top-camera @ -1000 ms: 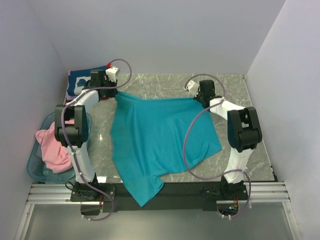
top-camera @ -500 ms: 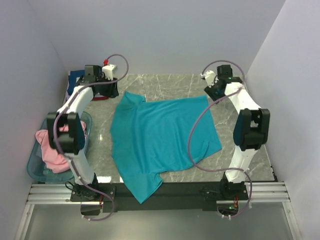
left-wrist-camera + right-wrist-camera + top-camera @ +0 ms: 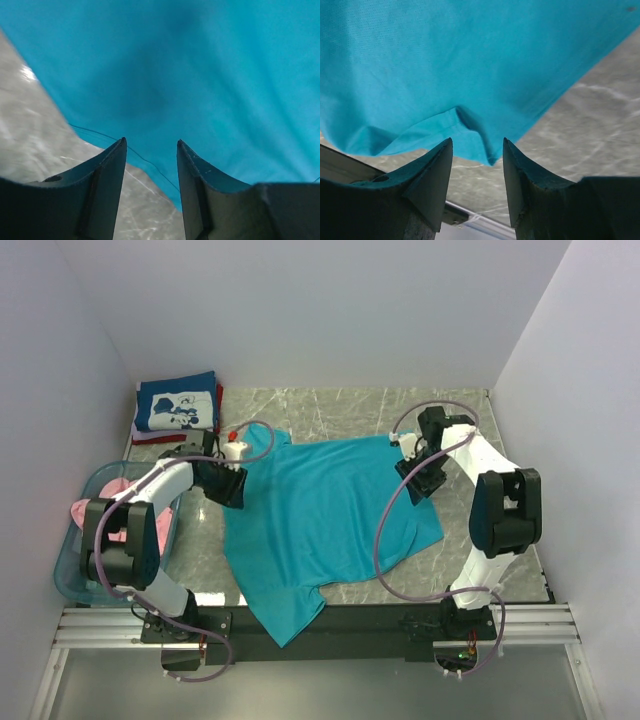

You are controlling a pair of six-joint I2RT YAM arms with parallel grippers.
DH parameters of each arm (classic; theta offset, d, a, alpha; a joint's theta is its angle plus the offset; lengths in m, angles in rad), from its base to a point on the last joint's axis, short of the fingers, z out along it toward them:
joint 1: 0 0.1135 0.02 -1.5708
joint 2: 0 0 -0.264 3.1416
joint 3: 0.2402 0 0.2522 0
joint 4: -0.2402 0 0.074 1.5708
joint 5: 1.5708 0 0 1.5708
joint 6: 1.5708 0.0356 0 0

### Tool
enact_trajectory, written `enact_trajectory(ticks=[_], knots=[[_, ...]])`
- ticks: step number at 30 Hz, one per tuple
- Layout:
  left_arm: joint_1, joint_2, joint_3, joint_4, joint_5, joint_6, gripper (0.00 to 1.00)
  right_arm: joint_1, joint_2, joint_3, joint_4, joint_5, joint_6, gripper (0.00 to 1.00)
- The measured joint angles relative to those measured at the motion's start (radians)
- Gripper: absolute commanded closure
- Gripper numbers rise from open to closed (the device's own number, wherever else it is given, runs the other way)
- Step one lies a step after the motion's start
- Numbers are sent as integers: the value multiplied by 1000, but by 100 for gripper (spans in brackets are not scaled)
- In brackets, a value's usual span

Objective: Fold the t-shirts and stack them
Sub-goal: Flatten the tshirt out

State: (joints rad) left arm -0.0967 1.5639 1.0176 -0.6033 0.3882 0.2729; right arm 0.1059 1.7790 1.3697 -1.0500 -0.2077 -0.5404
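A: Edges and room, quick.
B: The teal t-shirt [image 3: 320, 510] is spread flat over the middle of the counter [image 3: 470, 420], and one corner hangs over the near edge. Bare marble shows behind the shirt and down the right side. White walls [image 3: 300, 310] close in on the left, back and right.
A: Other shirts?
B: The navy t-shirt [image 3: 178, 405] with white print is folded square at the back-left corner. It sits on the red t-shirt [image 3: 148, 438], which shows only as an edge. The pink t-shirt [image 3: 82, 510] is bunched in the basket [image 3: 65, 578], off the counter's left side.
A: Arms?
B: The left arm is bent low. The left claw [image 3: 150, 142] is at the teal shirt's left edge, fingers apart with nothing between them, and hem and marble lie below. The right arm reaches in from the right. The right claw [image 3: 477, 142] is over the shirt's right edge, also parted and empty, above a folded hem corner.
A: Materials?
B: The teal shirt is a smooth knit with soft wrinkles, and a thin seam runs along the hem. The counter is grey veined marble, glossy. The basket is translucent light-blue plastic.
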Motion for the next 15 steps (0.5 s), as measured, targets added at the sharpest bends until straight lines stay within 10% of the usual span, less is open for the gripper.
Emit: enact_trajectory(ticks=[15], knots=[[-38,52,-40,39,-92,0,49,39,76,-81,12,-9,105,54]])
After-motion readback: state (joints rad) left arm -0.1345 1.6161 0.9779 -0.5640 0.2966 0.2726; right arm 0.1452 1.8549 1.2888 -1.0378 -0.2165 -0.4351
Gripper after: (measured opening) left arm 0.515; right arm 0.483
